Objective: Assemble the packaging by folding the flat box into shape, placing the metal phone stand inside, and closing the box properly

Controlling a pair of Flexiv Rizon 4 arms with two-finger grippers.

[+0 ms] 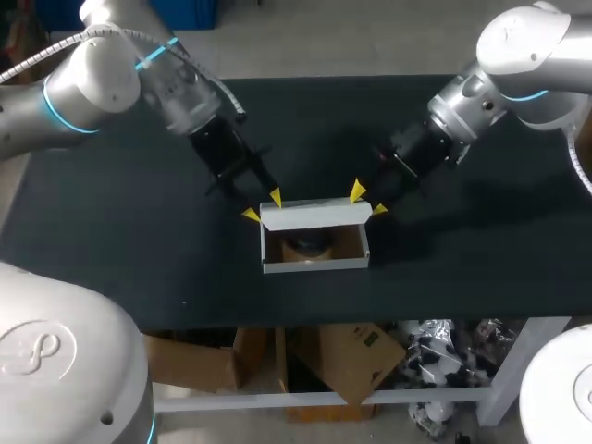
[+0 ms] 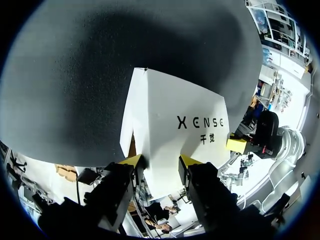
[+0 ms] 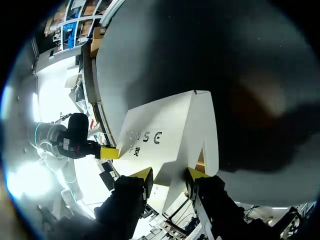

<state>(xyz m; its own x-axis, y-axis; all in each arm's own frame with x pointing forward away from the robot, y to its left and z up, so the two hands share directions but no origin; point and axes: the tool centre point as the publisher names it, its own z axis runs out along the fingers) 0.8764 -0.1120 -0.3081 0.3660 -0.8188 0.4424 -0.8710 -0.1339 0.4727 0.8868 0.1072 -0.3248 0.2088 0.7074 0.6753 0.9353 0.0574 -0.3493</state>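
Note:
A white box (image 1: 314,264) stands in the middle of the table with its top towards me uncovered. Its lid flap (image 1: 313,215) leans over from the far edge. Inside lies the dark metal phone stand (image 1: 305,247). My left gripper (image 1: 263,205) is open and straddles the lid's far left corner. My right gripper (image 1: 368,202) is open and straddles the far right corner. In the left wrist view the printed lid (image 2: 175,115) lies just ahead of my left gripper (image 2: 160,162). In the right wrist view the lid (image 3: 165,135) lies ahead of my right gripper (image 3: 170,175).
The box rests on a black table top (image 1: 139,231) whose front edge runs close below it. Both arms slant in from the far corners and meet at the box's far side.

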